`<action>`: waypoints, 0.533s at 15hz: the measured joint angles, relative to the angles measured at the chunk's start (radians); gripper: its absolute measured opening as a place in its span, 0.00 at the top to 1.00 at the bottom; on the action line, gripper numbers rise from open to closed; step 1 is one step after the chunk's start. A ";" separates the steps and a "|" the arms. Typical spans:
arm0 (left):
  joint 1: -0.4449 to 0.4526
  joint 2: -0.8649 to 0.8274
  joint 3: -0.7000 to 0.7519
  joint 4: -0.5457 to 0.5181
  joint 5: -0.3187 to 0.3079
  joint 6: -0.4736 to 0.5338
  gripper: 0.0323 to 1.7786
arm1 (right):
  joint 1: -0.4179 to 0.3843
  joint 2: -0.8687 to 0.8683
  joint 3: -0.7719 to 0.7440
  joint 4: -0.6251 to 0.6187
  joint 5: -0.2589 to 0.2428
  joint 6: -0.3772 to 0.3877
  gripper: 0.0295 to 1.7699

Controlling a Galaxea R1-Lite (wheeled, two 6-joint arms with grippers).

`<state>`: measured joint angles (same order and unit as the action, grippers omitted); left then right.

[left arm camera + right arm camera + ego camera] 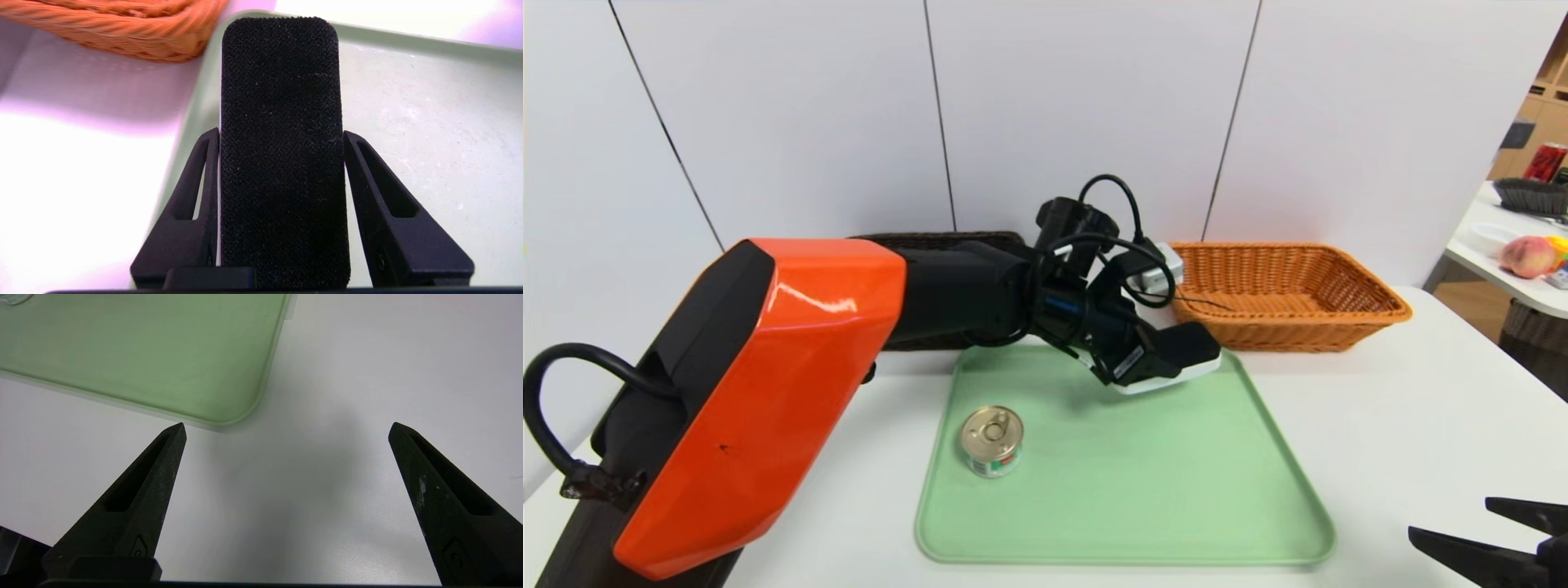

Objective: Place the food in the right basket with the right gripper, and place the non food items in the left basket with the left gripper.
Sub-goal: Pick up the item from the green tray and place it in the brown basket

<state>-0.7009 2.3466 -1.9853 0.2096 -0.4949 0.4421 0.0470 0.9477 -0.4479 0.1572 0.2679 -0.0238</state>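
The left claw [282,204] pinches the eraser [282,134] above the tray's [1282,523] far edge; the right claw [286,428] gapes idle; the dark basket [947,242] seems mostly hidden behind the arm, so the eraser may clip its rim.

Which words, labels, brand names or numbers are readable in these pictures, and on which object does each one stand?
None can be read.
Tin can: green, white and red label, print too small.
Left claw, holding the eraser: small pale sticker, blurred.
Red can on the far table: markings too far off.
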 joint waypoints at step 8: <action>0.113 -0.146 0.000 0.019 0.001 -0.003 0.48 | 0.000 0.001 -0.010 -0.001 0.003 -0.001 0.03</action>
<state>-0.5877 2.2009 -1.9857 0.2283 -0.4940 0.4391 0.0470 0.9491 -0.4583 0.1557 0.2713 -0.0249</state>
